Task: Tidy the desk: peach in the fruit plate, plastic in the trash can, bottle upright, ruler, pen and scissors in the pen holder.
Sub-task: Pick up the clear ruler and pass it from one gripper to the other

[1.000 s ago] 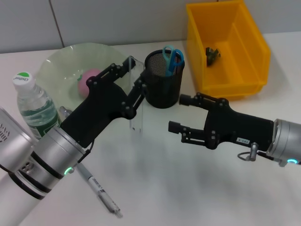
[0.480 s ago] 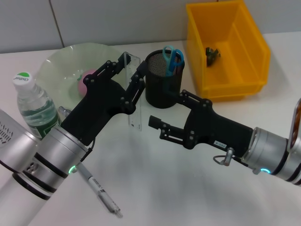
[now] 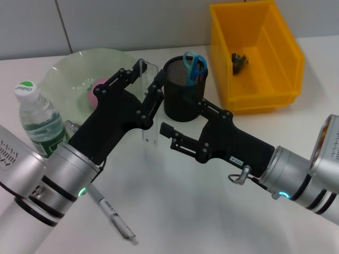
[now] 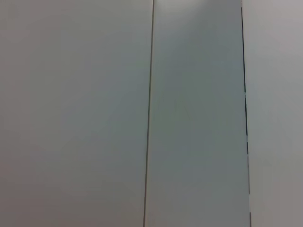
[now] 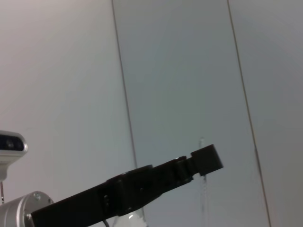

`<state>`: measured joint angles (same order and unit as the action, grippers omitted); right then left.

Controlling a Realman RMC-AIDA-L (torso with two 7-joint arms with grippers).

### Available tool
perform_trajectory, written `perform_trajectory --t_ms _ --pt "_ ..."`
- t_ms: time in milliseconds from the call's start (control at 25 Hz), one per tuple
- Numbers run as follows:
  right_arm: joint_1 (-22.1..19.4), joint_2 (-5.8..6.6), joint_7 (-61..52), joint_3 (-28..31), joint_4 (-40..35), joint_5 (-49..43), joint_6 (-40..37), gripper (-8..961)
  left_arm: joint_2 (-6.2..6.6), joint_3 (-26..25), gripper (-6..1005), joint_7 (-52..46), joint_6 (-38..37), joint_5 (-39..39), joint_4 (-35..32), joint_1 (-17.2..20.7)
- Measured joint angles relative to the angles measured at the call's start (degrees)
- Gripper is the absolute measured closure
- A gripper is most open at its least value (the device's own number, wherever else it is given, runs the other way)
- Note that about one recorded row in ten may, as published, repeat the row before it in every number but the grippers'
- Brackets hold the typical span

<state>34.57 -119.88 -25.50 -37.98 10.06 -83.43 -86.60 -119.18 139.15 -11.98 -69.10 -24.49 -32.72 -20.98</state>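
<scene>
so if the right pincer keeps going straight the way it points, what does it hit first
Most likely the clear ruler held upright by the left pincer. The right pincer is open and points at its lower part, though depth is hard to judge.

An office-like desk: white tabletop (image 3: 190, 211), mesh pen holder (image 3: 184, 98), grey panelled wall (image 3: 132, 24).

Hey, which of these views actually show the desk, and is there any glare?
Head view: shows the desk, evenly lit, soft shadows, no strong glare; the clear ruler is hard to make out. Left wrist view: only blank wall panels. Right wrist view: wall, plus the left gripper.
</scene>
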Motion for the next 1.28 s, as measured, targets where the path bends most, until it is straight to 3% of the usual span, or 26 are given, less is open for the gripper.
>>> perform_trajectory --t_ms 160,1280 --pt "0.2 0.0 3.0 2.7 2.4 0.0 0.2 183 0.0 0.1 598 0.0 0.1 -0.3 0.0 0.0" --pt "1.3 0.0 4.7 2.9 4.5 -0.2 2.5 185 0.0 0.1 594 0.0 -0.2 -0.3 0.0 -0.1"
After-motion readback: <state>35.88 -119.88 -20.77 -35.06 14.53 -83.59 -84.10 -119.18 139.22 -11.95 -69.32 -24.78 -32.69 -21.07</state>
